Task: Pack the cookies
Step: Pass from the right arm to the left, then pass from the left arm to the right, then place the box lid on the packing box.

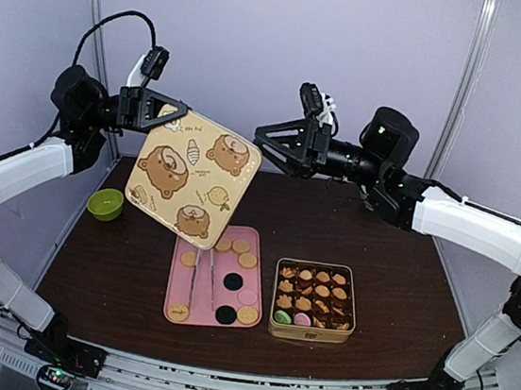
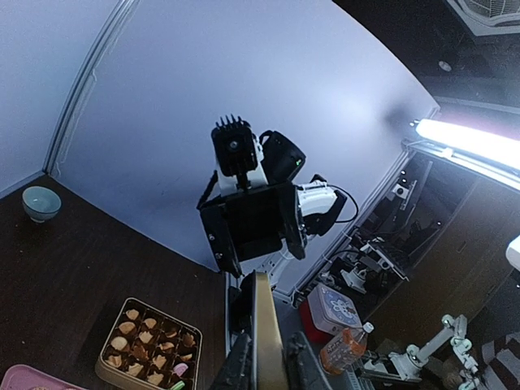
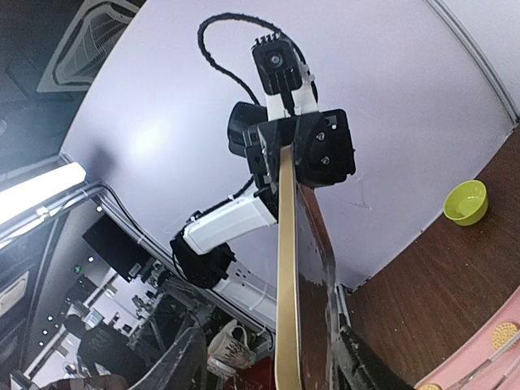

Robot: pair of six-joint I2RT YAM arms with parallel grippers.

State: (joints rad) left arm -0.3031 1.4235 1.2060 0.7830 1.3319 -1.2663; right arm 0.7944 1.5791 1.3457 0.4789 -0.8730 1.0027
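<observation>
Lid [image 1: 192, 175] aloft | left gripper [image 1: 181, 116] pinching it | right gripper [image 1: 260, 144] spread | cookies [image 1: 315, 295] in tin [image 1: 311, 333]

**Your robot, seen from above.** The left arm [image 1: 26, 171] and right arm [image 1: 470, 230] have white shells on the long links and black housings at the joints. The left gripper [image 1: 177, 118] and right gripper [image 1: 259, 143] are black with open triangular frames. A black cable [image 1: 106, 24] loops over the left wrist. Small green lights [image 1: 53, 377] mark both bases.
</observation>
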